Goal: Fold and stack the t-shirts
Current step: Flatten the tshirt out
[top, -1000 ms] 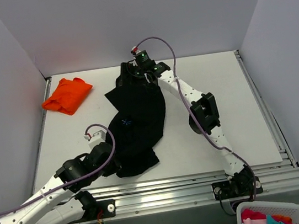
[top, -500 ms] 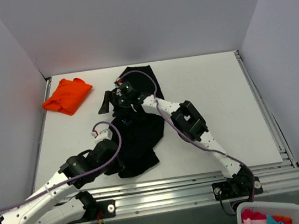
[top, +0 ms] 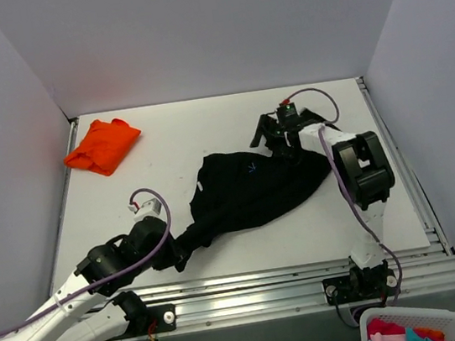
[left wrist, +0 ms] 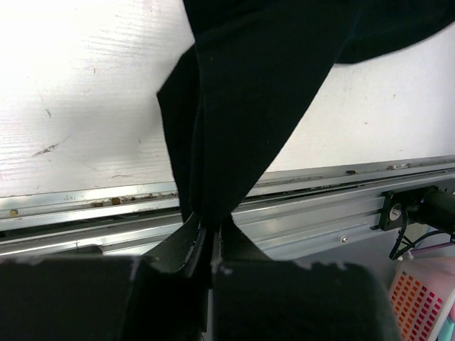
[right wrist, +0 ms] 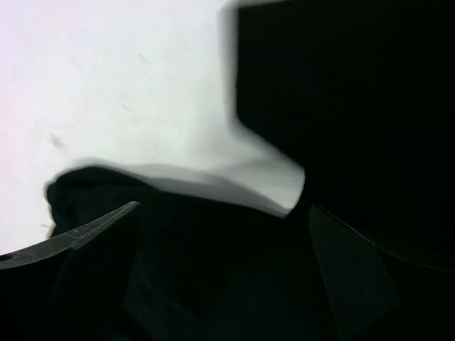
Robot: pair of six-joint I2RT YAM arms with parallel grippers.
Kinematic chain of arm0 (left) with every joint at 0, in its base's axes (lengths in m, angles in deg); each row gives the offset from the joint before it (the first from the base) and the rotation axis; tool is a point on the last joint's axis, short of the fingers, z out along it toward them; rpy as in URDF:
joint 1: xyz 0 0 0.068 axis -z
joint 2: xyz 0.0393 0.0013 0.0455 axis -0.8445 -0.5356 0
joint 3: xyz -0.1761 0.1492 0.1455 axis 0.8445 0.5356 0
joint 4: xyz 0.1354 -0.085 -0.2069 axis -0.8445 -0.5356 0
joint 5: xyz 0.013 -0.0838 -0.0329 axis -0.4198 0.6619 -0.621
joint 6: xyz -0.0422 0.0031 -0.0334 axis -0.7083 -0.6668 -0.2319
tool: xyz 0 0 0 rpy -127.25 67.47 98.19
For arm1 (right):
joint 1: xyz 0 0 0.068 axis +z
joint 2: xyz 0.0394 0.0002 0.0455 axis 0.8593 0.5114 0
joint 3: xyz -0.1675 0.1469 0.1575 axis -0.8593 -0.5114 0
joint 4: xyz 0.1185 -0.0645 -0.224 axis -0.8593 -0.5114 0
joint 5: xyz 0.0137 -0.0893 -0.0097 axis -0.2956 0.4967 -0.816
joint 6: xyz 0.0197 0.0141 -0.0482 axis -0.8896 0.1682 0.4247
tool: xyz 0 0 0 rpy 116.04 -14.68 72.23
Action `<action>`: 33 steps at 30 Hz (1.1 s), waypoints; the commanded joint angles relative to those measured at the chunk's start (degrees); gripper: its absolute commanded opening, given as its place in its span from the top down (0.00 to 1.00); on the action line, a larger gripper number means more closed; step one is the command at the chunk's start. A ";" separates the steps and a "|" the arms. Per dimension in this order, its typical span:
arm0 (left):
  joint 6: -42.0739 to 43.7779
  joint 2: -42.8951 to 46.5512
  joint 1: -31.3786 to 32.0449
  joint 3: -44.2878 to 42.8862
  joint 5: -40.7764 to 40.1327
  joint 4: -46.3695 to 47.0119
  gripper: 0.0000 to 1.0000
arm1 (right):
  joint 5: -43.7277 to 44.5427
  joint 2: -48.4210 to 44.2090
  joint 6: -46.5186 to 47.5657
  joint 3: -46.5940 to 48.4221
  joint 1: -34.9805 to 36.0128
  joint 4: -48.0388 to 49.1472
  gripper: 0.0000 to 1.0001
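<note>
Clamping a bunched corner of the black shirt (top: 248, 193), the left pincer (left wrist: 212, 238) has its tips pressed together on the cloth just above the metal rail (left wrist: 320, 206) at the near edge of the table (top: 204, 123). From that grip the cloth runs up and away in a narrow, twisted band, then widens into a crumpled heap across the middle of the table toward the right.

At the far right end of that heap sits the right pincer (top: 279, 142), with its fingers (right wrist: 92, 238) spread wide apart. Dark cloth lies below and between them in the blurred wrist view. Whether they touch it cannot be told, and nothing is gripped there.

The step in hand looks like drawing the black shirt out flat before any fold is made. The next move likely calls for the right pincer to close on the edge beneath it, so the two arms can pull the cloth taut and lay it smooth.

The orange shirt (top: 103, 145) lies folded in the far left corner, well apart from both pincers and the black one, so stacking is not yet begun.
</note>
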 commanded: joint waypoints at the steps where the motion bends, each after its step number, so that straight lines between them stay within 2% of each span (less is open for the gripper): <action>1: -1.09 0.58 -0.35 0.37 0.89 -0.52 0.98 | 5.68 -9.53 5.96 -5.58 1.13 -8.90 0.02; 6: -1.88 0.58 -0.26 0.90 0.36 0.01 0.98 | 4.29 -14.57 7.36 -6.39 1.21 -12.07 0.02; 12: -2.76 1.02 -0.17 2.04 -0.34 1.50 0.98 | 3.49 -14.66 11.14 8.18 1.48 -20.59 0.02; 15: -2.93 0.85 -0.17 2.65 -0.43 2.47 0.98 | 8.04 -13.17 14.12 17.30 1.22 -27.17 0.01; 18: -3.11 1.02 -0.26 3.09 -0.69 3.44 0.98 | 17.61 -11.06 16.33 23.56 -0.45 -35.18 0.00; 21: -3.11 1.02 -0.17 3.36 -0.96 4.14 0.98 | 22.30 -11.14 16.42 22.45 -3.69 -37.83 0.00; 25: -3.72 1.28 -0.17 4.85 -0.96 5.28 0.98 | 23.26 -13.43 15.01 13.86 -7.83 -36.77 0.00; 33: -4.52 2.34 -0.17 7.75 0.62 7.21 0.98 | 24.94 -11.76 14.92 10.22 -9.77 -35.45 0.01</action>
